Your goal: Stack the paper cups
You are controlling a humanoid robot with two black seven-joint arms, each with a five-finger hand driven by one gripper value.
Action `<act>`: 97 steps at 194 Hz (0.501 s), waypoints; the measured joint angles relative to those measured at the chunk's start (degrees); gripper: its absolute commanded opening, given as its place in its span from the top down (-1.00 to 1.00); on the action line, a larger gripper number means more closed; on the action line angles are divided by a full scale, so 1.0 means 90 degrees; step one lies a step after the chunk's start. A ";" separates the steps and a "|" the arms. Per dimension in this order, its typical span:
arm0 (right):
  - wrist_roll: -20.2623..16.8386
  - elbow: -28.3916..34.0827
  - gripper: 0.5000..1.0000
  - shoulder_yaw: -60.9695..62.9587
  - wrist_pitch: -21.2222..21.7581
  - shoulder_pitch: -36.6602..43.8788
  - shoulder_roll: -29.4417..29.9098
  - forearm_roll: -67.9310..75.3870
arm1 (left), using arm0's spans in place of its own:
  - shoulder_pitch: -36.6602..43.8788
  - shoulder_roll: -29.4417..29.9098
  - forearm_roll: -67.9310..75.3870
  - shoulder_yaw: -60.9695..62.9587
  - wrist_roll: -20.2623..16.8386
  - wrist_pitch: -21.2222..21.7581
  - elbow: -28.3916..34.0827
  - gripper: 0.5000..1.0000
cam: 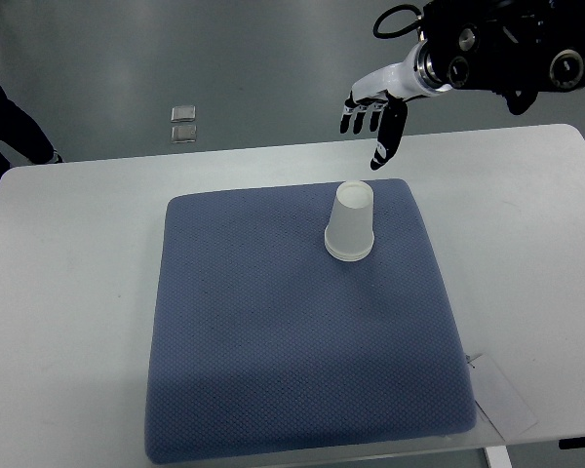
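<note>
Right hand point(372, 119) hangs above the table point(68, 253), fingers spread and empty (probably staying clear); the upside-down paper cup point(351, 222), perhaps already a stack, stands on the blue mat's point(273, 341) far-right part.

White table point(68, 292), grey floor point(224, 68), two floor plates point(183, 123)

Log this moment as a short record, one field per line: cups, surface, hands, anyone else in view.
cups: white paper cup, upside down, near the mat's far edge
surface: blue mat on a white table
right hand: in the air above the cup, fingers spread, holding nothing
left hand: out of view
other: a person's leg at the top left
</note>
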 measured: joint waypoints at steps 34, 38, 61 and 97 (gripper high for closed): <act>0.0039 -0.0364 -0.29 0.1538 -0.0718 -0.1314 -0.0865 0.0955 | 0.0000 0.0000 0.0000 0.0000 0.0000 0.0000 0.0000 -1.00; 0.0042 -0.0403 -0.29 0.1764 -0.0787 -0.1486 -0.0946 0.1023 | 0.0000 0.0000 0.0000 0.0000 0.0000 0.0001 0.0000 -1.00; 0.0164 -0.0711 -0.29 0.3951 -0.1288 -0.3095 -0.1431 0.1472 | -0.0001 0.0000 0.0002 0.0004 0.0000 0.0001 0.0000 -1.00; 0.0768 -0.1385 -0.30 0.7110 -0.1515 -0.5393 -0.1473 0.1904 | 0.0001 0.0000 0.0011 0.0012 0.0000 0.0002 -0.0009 -1.00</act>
